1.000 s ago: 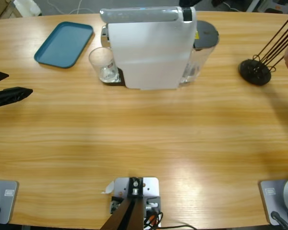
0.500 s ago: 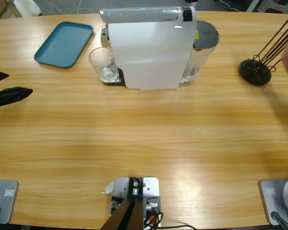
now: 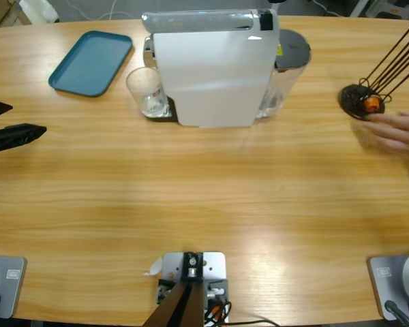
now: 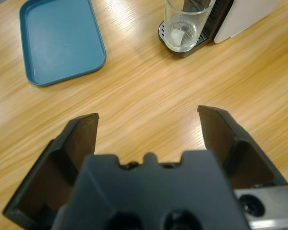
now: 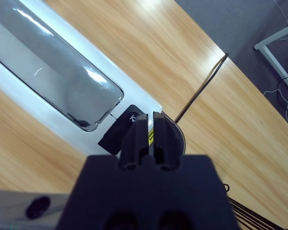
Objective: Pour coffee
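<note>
- Over the table, the high view shows the white coffee machine point(image 3: 211, 68) at the far edge near the middle, with a clear glass tumbler point(image 3: 146, 92) standing upright on its black drip tray point(image 3: 165, 113), touching the machine's left side. Any coffee in the tumbler is too thin to make out here. A teal tray point(image 3: 92, 61) lies just left of the tumbler. At the left edge, the left gripper point(image 3: 3, 124) shows as two black tips, spread and holding nothing. At the right, a person's hand point(image 3: 395, 131) rests beside a black holder of thin sticks point(image 3: 362, 101).
- Along the left wrist view, the left gripper point(image 4: 149, 127) stands wide and empty. The tumbler point(image 4: 186, 24) lies ahead and slightly right of its line, well apart, its long axis upright; the bottom shows only a pale glint. The teal tray point(image 4: 62, 40) lies ahead to the left. Judged from this, the left arm is the nearer one for the tumbler.
- Down the right wrist view, the right gripper point(image 5: 149, 134) has its jaws nearly shut on nothing, hanging over the machine's grey top point(image 5: 53, 72).
</note>
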Tool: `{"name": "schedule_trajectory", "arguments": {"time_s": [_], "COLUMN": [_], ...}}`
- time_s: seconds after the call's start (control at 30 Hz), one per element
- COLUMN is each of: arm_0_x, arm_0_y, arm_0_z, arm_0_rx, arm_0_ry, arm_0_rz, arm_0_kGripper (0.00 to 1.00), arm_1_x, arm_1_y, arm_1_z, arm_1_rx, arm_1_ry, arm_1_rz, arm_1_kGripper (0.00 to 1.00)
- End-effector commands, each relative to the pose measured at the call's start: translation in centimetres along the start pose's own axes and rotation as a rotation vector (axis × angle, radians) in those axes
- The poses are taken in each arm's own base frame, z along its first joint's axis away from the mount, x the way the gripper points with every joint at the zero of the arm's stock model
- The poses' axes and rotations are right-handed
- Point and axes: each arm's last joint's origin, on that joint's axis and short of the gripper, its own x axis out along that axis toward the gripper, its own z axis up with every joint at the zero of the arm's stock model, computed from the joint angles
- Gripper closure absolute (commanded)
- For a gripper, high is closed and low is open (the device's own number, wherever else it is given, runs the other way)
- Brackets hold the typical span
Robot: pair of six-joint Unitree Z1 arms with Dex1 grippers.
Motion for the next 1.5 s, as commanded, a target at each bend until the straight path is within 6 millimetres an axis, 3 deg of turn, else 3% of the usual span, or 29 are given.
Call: {"name": "schedule_trajectory", "arguments": {"time_s": [0.03, 0.53, 1.5], "arm_0_x": [0.9, 1.0, 1.1], "arm_0_y": [-0.1, -0.1, -0.1], "arm_0_z": [-0.8, -0.8, -0.8], "arm_0_rx": [-0.002, -0.002, -0.001], "arm_0_ry": [0.05, 0.052, 0.054], "arm_0_rz": [-0.004, -0.004, -0.004], "arm_0_kGripper": [0.105, 0.105, 0.105], "arm_1_x": [2.8, 3.1, 4.2], "arm_1_y": [0.1, 2.0, 2.7], "arm_1_z": [-0.8, -0.6, -2.2], "arm_1_rx": [-0.014, -0.045, -0.034], "arm_1_ry": [0.085, 0.094, 0.154], "arm_1_rz": [-0.005, 0.053, 0.089], "arm_1_kGripper": [1.0, 1.0, 1.0]}}
